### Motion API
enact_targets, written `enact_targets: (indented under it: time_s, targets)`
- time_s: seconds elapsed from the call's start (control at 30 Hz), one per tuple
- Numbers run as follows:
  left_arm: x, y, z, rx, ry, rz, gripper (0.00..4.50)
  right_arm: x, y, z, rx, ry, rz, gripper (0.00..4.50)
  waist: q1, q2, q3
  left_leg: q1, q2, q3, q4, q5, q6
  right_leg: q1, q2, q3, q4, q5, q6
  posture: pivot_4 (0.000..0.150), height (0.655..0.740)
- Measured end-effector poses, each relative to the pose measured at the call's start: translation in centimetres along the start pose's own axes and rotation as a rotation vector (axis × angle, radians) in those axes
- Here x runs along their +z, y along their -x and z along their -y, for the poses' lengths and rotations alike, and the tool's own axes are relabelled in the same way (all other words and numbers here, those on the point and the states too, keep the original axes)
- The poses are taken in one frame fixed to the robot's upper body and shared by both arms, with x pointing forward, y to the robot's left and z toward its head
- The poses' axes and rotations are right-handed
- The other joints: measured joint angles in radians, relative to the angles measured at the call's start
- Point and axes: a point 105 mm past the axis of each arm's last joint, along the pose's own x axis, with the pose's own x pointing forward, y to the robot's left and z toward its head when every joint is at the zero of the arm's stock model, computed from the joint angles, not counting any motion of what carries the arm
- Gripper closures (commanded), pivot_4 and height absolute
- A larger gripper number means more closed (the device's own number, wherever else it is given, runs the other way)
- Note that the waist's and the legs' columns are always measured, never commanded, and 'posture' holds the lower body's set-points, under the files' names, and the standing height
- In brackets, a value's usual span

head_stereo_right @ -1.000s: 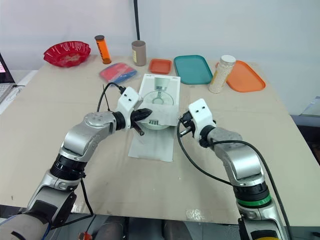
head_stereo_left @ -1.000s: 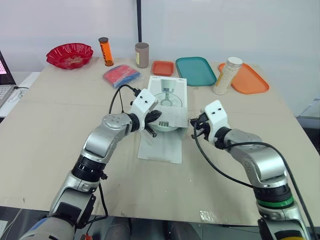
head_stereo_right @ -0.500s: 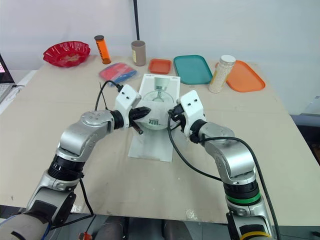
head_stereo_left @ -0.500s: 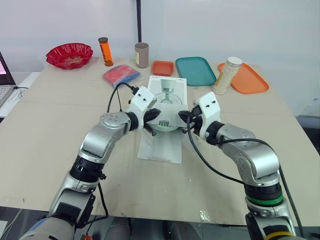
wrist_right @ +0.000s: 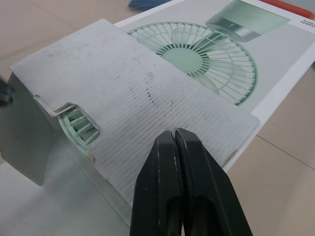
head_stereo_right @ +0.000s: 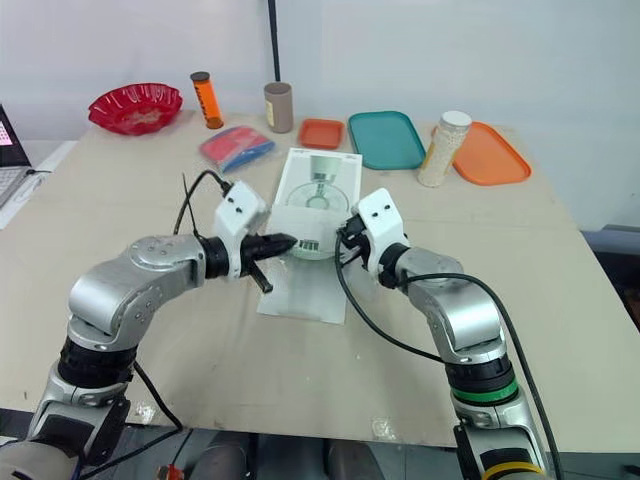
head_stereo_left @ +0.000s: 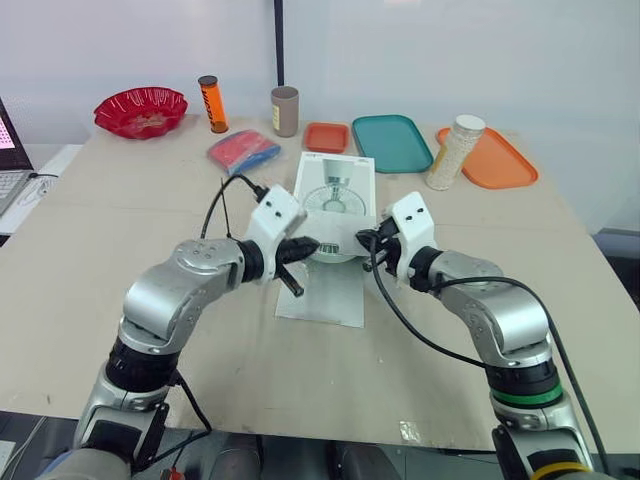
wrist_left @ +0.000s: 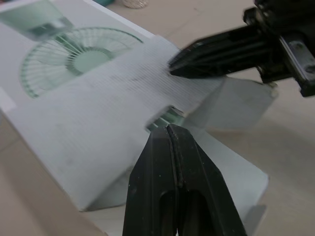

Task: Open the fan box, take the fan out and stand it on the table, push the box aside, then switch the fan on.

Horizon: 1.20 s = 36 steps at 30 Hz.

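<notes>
The white fan box (head_stereo_left: 337,188), printed with a green fan, lies flat mid-table. Its near end is open: a long flap (head_stereo_left: 322,295) rests on the table, and a short corrugated flap (wrist_right: 162,98) is folded back over the top. The fan's green grille (wrist_right: 76,125) peeks out under that flap. My left gripper (head_stereo_left: 308,243) is shut, with its tip at the open end's left side (wrist_left: 170,129). From the right, my right gripper (head_stereo_left: 365,240) is shut with its tips resting on the folded flap (wrist_right: 173,133).
Along the back stand a red bowl (head_stereo_left: 140,108), an orange bottle (head_stereo_left: 211,103), a brown cup (head_stereo_left: 284,110), a small orange tray (head_stereo_left: 326,136), a teal tray (head_stereo_left: 391,141), a bead jar (head_stereo_left: 452,152) and an orange tray (head_stereo_left: 498,157). A red-blue packet (head_stereo_left: 242,151) lies behind-left of the box.
My right gripper swung left from beside the box onto the folded flap. My left gripper slid slightly back toward me and left, its elbow swinging out. The box stayed put.
</notes>
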Motion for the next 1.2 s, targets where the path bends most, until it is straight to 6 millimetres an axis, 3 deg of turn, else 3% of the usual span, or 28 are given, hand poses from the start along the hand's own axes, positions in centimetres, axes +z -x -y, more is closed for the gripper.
enact_targets:
  time_s: [0.37,0.43,0.63,0.8,1.2]
  targets:
    - [-1.9,-1.5,-0.1,0.053,0.016,-0.068,4.50,-0.1,0.0,-0.1,0.009,0.021,-0.009,4.46,0.000,0.000,0.000,0.000,0.000,0.000,0.000,0.000,0.000,0.000,0.000,0.000,0.000,0.000,0.000,0.150,0.7400]
    - [-2.1,-1.1,-0.2,0.058,0.005,-0.078,4.50,-0.1,0.0,-0.2,0.015,0.034,-0.011,4.46,0.000,0.000,0.000,0.001,0.000,0.000,0.000,0.000,0.000,0.001,0.000,0.000,0.000,0.000,0.000,0.150,0.7400]
    - [-3.8,2.7,-2.3,0.144,-0.023,-0.165,4.50,-0.1,-0.2,0.1,0.022,0.059,-0.015,4.46,-0.001,0.000,0.000,0.002,0.001,0.000,-0.001,0.000,0.000,0.001,0.001,0.000,0.000,0.000,0.000,0.150,0.7400]
    - [-5.6,3.9,-3.5,0.197,0.016,-0.208,4.50,-0.1,-0.2,0.0,0.032,0.067,-0.017,4.46,0.000,0.000,-0.001,0.002,0.000,0.000,0.000,0.000,0.000,0.001,0.000,0.000,0.000,0.000,0.000,0.150,0.7400]
    - [-4.4,0.3,-7.7,0.351,0.020,-0.103,4.50,-0.1,-0.2,0.0,0.041,0.095,-0.021,4.46,0.002,-0.001,-0.001,0.002,0.000,0.000,0.000,0.000,0.000,0.001,0.000,0.000,0.000,0.000,0.000,0.150,0.7400]
